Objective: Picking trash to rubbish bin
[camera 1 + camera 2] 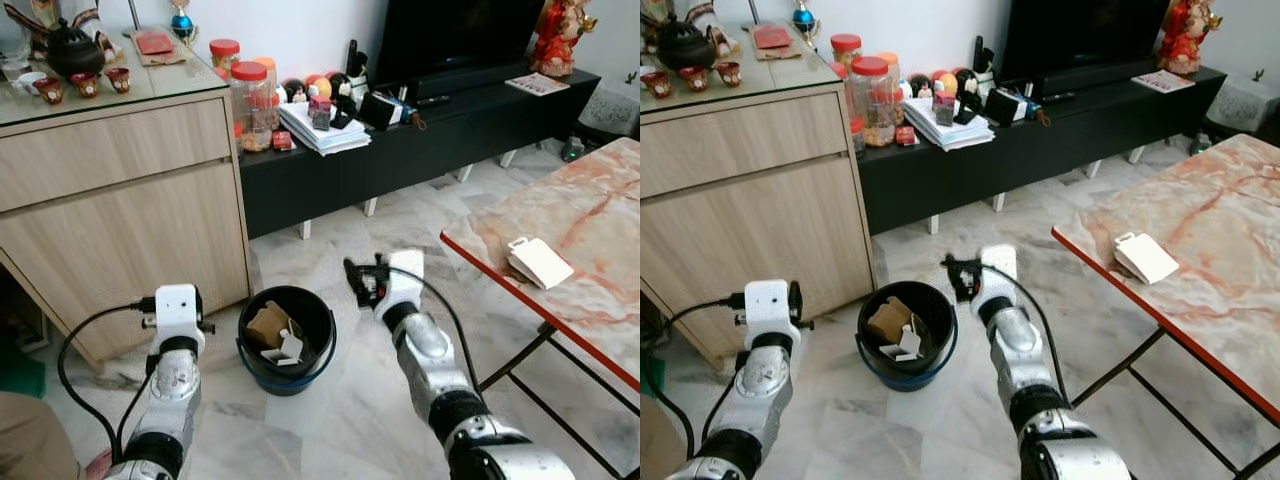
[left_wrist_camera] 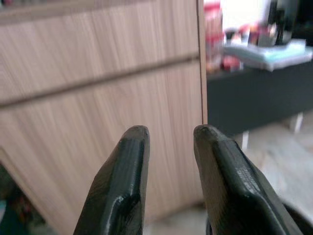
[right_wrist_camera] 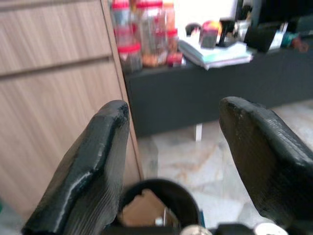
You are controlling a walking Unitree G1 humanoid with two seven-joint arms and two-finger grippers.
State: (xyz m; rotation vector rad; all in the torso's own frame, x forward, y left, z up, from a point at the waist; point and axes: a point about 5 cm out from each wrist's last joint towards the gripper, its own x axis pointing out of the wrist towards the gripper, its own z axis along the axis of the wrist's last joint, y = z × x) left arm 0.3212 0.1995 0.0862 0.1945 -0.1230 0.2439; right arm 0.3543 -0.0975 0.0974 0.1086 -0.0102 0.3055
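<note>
A black rubbish bin (image 1: 285,335) with a blue handle stands on the marble floor between my two arms. It holds a brown cardboard piece (image 1: 267,323) and white paper scraps (image 1: 291,348). Just right of the bin's rim and slightly above it, my right gripper (image 1: 361,281) is open with nothing between its fingers; the right wrist view looks over the bin (image 3: 161,188). My left gripper (image 2: 171,134) is left of the bin, facing the wooden cabinet, its fingers slightly apart and empty. A white folded paper item (image 1: 540,262) lies on the marble table.
A wooden cabinet (image 1: 120,190) with a tea set stands at the left, close behind the bin. A black TV bench (image 1: 420,140) with jars and papers runs along the wall. The red-edged marble table (image 1: 590,240) fills the right side, its metal legs below.
</note>
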